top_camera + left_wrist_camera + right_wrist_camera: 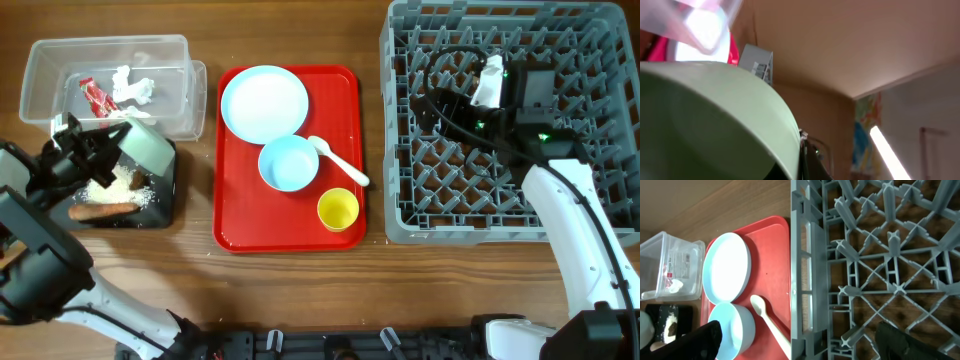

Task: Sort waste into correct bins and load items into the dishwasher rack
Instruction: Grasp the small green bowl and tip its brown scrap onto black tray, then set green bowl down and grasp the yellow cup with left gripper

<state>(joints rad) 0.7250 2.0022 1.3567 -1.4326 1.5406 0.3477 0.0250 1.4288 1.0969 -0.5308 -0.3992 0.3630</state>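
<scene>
My left gripper (118, 140) is shut on the rim of a pale green bowl (148, 148) and holds it tilted over the black tray (165, 205). The bowl covers the lower left of the left wrist view (715, 120). The tray holds white rice-like crumbs (112, 185), an orange-brown stick (102, 211) and a small brown lump (138, 179). The clear tub (45, 60) holds the red-and-white wrapper (97, 97) and white tissue (133, 90). My right gripper (437, 95) is open and empty above the grey rack (400, 215), near its left wall (805, 270).
A red serving tray (235, 215) lies between the bins and the rack. It carries a pale blue plate (264, 103), a pale blue bowl (288, 163), a white spoon (340, 162) and a yellow cup (338, 210).
</scene>
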